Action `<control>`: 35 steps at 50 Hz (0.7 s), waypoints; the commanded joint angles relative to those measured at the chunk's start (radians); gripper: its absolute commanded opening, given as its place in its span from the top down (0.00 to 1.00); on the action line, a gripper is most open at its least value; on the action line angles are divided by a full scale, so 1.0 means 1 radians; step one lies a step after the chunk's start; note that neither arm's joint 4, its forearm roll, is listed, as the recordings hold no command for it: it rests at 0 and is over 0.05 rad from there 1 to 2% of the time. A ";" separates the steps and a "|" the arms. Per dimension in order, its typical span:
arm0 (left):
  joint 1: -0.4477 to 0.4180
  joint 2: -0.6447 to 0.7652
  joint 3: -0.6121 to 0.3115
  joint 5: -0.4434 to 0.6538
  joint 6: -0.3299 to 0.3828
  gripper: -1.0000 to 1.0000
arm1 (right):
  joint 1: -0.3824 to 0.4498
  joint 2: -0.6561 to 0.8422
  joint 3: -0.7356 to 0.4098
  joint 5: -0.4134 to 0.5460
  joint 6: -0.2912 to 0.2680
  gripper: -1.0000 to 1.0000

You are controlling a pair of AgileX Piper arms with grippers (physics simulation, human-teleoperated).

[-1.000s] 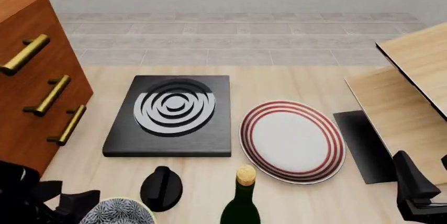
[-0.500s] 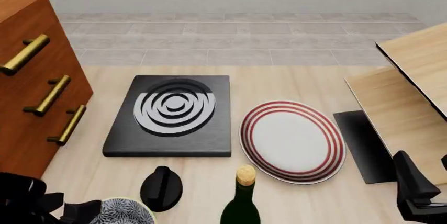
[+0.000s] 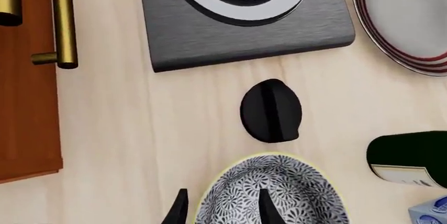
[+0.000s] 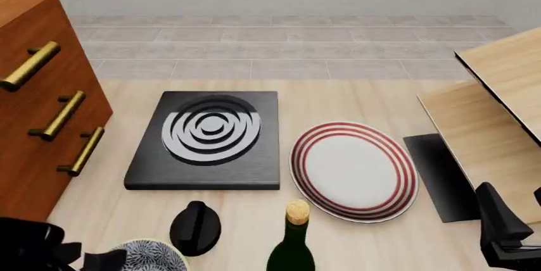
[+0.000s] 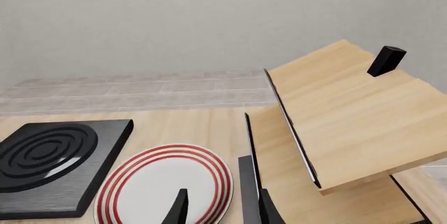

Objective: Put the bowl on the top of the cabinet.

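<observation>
1. The bowl (image 3: 271,192) sat at the table's near edge, just beside a black knob (image 3: 271,111).
2. The left gripper (image 3: 221,208) straddled its rim, jaws apart, ready to pinch.
3. The cabinet (image 4: 34,94) stood left; its top awaited.
4. The right gripper (image 5: 222,207) idled, jaws apart.

blue-white floral bowl (image 3: 274,193), red-ringed white plate (image 4: 354,170), reddish-brown cabinet (image 4: 34,103)
</observation>
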 commanded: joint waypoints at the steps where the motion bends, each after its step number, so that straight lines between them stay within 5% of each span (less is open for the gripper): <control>1: 0.001 0.015 0.033 -0.037 -0.013 0.00 | 0.000 0.000 0.000 0.000 0.000 0.00; 35: -0.009 -0.005 0.122 -0.060 -0.072 0.00 | 0.000 0.000 0.000 0.000 0.000 0.00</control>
